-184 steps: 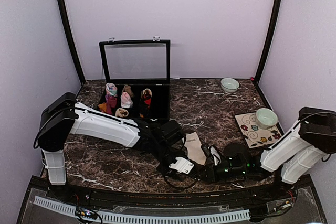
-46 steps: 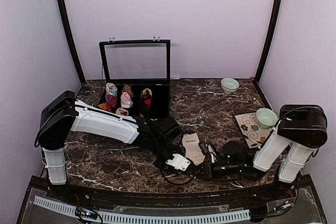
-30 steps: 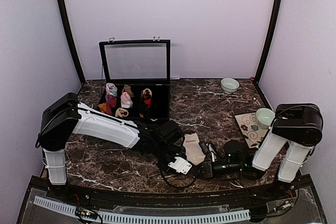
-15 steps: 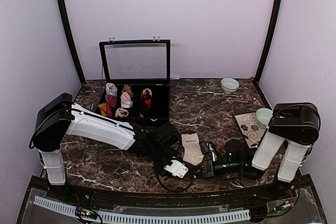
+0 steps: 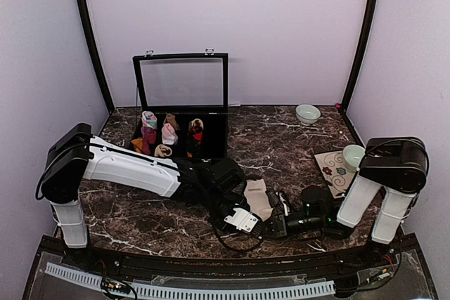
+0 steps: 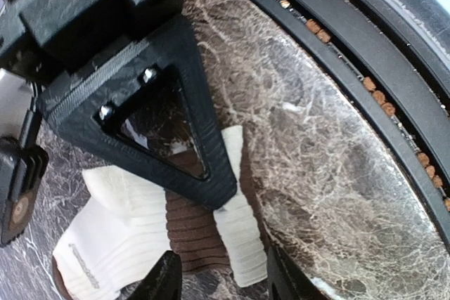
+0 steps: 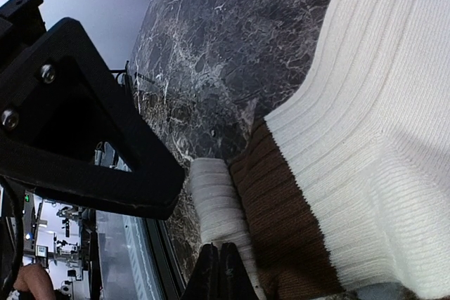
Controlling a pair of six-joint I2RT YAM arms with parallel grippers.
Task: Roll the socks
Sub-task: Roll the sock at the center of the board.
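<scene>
The left gripper (image 6: 223, 277) has shifted slightly right and farther in, back over the near end of the cream ribbed sock with brown cuff (image 5: 259, 197), which lies near-centre on the dark marble table (image 5: 295, 145). Its fingers (image 6: 166, 280) stand apart, straddling the cuff. The right gripper (image 7: 216, 266), fingertips together, rests on that same end; pinched fabric cannot be confirmed. Only a first turn appears formed; rolling remains.

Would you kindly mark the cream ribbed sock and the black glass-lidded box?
Cream ribbed sock (image 7: 394, 138): right wrist view, cream ribbed body.
Black glass-lidded box (image 5: 181, 55): top external view, lid's upper frame.
</scene>
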